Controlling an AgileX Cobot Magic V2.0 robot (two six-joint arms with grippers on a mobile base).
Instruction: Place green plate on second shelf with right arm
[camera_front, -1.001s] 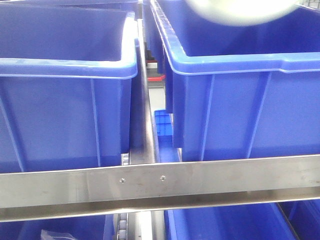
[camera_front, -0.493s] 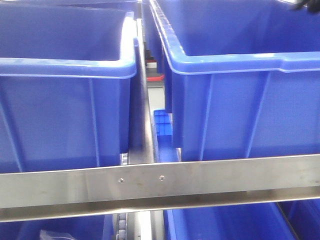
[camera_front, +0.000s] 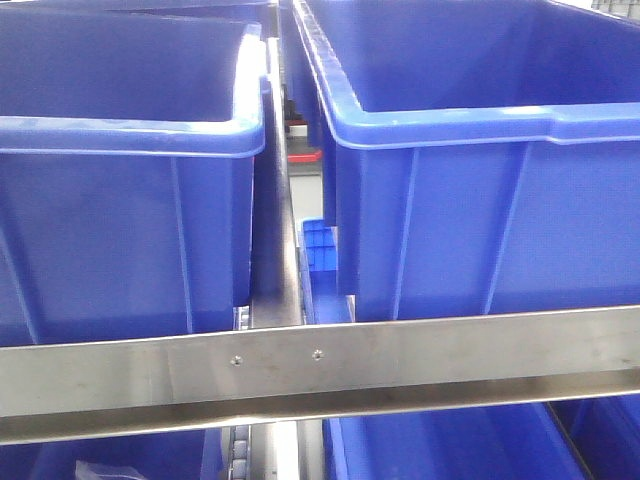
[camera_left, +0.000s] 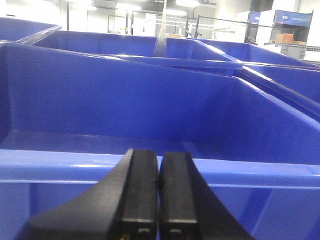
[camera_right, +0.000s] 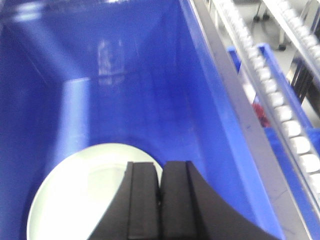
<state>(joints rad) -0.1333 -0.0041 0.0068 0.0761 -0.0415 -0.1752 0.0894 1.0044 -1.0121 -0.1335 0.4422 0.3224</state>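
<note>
The green plate (camera_right: 85, 190) appears only in the right wrist view, pale and round, lying flat on the floor of a deep blue bin (camera_right: 200, 100). My right gripper (camera_right: 160, 165) hangs above the plate's right edge with its fingers pressed together and nothing showing between them. The fingers hide part of the plate. In the left wrist view, my left gripper (camera_left: 158, 155) is shut and empty, level with the front rim of another blue bin (camera_left: 100, 165). The front view shows neither gripper nor the plate.
Two large blue bins (camera_front: 120, 200) (camera_front: 480, 200) stand side by side on a shelf behind a steel front rail (camera_front: 400, 350). More blue bins (camera_front: 450, 445) sit on the level below. A roller track (camera_right: 280, 115) runs along the right of the plate's bin.
A second ago a pale blurred plate showed at the top edge of the front view above the right bin; it left that view. The view has shifted slightly.
</note>
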